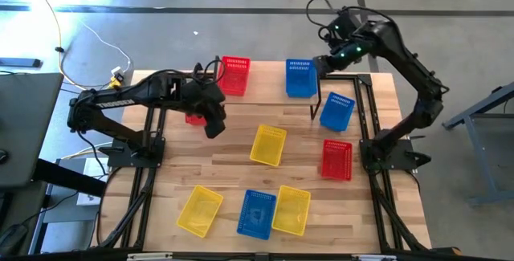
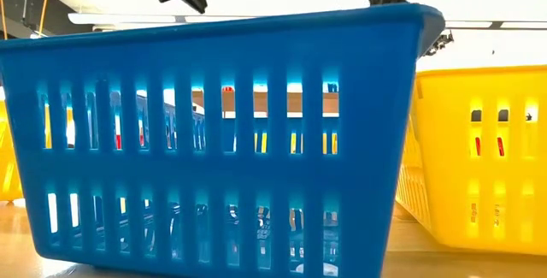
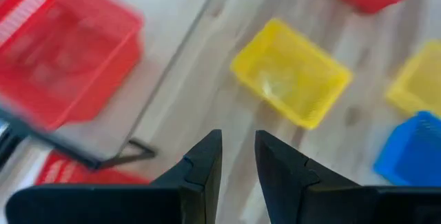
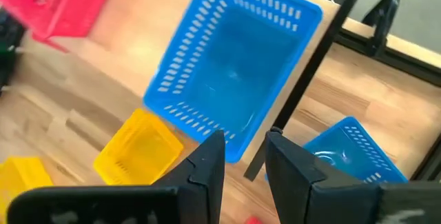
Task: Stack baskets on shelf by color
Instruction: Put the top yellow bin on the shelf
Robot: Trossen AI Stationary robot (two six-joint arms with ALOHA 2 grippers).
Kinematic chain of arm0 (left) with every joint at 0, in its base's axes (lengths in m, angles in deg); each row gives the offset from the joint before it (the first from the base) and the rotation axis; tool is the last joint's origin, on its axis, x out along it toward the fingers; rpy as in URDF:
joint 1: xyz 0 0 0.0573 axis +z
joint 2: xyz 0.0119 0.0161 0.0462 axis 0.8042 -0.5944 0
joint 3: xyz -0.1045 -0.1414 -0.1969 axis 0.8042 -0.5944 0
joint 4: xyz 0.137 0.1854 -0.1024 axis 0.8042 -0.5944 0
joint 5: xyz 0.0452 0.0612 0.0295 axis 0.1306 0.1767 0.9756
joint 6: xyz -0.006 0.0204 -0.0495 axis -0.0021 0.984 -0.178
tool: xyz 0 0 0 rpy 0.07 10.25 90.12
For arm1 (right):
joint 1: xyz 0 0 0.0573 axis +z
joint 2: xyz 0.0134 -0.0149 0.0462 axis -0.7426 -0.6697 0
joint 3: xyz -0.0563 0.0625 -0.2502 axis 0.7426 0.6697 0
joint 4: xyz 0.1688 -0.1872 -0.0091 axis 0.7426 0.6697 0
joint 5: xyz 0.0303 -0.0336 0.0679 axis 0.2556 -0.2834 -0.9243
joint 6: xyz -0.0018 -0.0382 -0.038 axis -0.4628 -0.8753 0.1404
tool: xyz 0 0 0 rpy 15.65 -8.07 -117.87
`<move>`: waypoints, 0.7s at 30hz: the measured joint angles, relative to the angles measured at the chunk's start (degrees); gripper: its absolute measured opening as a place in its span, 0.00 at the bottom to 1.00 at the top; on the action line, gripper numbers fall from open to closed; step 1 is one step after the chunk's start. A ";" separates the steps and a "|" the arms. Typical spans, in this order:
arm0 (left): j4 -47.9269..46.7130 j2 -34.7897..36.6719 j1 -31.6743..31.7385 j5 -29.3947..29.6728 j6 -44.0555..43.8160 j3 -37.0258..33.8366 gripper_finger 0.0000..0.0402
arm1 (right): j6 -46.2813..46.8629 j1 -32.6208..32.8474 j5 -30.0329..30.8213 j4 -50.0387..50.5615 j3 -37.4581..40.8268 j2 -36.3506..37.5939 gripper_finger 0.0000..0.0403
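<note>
Grey concrete floor surrounded the wooden surface [image 1: 241, 173] in the high view. The shelf [image 1: 269, 80] sat at the far side, with a red basket [image 1: 235, 75] on its left part and a blue basket [image 1: 300, 78] on its right part. Left pincer [image 1: 214, 127] hovered just near of the shelf's left end, above a second red basket [image 1: 194, 118] mostly hidden under the arm. Right pincer [image 1: 320, 67] was at the blue basket's right edge. Loose on the surface: a blue basket [image 1: 336, 111] and a red one [image 1: 337, 159] at right, a yellow basket [image 1: 268, 145] in the middle, and near-side yellow [image 1: 200, 210], blue [image 1: 257, 214] and yellow [image 1: 291, 210].

Low view: a blue basket [image 2: 222, 133] filled the frame, a yellow one [image 2: 479, 158] to its right.

Left wrist view: left pincer [image 3: 238, 155] empty, its fingers [image 3: 203, 165] narrowly apart, above the shelf edge, with a red basket [image 3: 62, 58] on the shelf and a yellow one [image 3: 289, 72] beyond.

Right wrist view: right pincer [image 4: 244, 156] empty, narrow gap, over the rim of the blue basket [image 4: 234, 65] on the shelf.
</note>
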 joint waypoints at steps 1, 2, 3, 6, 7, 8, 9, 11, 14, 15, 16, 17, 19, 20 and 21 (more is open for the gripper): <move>0.87 0.00 -0.39 -1.32 0.02 0.00 0.19 | -0.09 0.66 0.10 0.01 0.00 0.53 0.22; 1.63 -0.02 -0.77 -2.69 -0.04 0.00 0.19 | -0.04 1.35 0.43 0.01 0.00 1.04 0.22; 2.49 -0.02 -1.18 -3.81 -0.43 0.00 0.19 | 0.13 2.06 0.79 0.01 0.00 1.55 0.22; 4.33 -0.02 -2.42 -4.98 -0.75 0.00 0.20 | 0.79 4.54 2.61 0.03 -0.02 3.00 0.22; 4.68 -0.02 -2.80 -5.00 -0.84 0.00 0.20 | 0.80 5.35 3.02 0.04 -0.04 3.40 0.22; 4.98 -0.02 -3.20 -5.00 -0.85 0.00 0.21 | 0.85 6.11 3.05 0.04 -0.04 3.75 0.22; 5.09 -0.02 -3.54 -5.00 -0.83 0.00 0.22 | 1.10 6.94 3.14 0.04 -0.04 4.08 0.22; 5.07 -0.02 -4.27 -4.96 -0.85 0.00 0.25 | 2.24 8.54 3.18 0.06 -0.04 4.57 0.22; 6.39 -0.64 -5.50 -4.64 -0.85 0.00 0.30 | 3.92 10.66 3.90 0.08 -0.04 4.84 0.22; 7.28 -1.03 -5.88 -4.70 -0.83 0.00 0.32 | 4.14 11.44 4.51 0.08 -0.04 4.84 0.22; 7.92 -1.32 -6.18 -4.76 -0.51 0.00 0.33 | 4.18 12.16 4.73 0.08 -0.04 4.84 0.22; 8.88 -1.67 -6.62 -4.78 0.57 0.00 0.34 | 4.15 12.77 4.95 0.08 -0.04 4.84 0.22; 11.41 -2.92 -7.74 -4.70 3.65 0.08 0.36 | 4.19 13.94 5.05 0.08 -0.04 4.84 0.22; 12.25 -3.81 -8.25 -4.69 5.52 0.07 0.36 | 4.20 14.49 5.05 0.08 -0.04 4.84 0.22; 13.04 -4.72 -8.80 -4.69 7.35 0.03 0.36 | 4.15 14.98 5.05 0.08 -0.04 4.84 0.22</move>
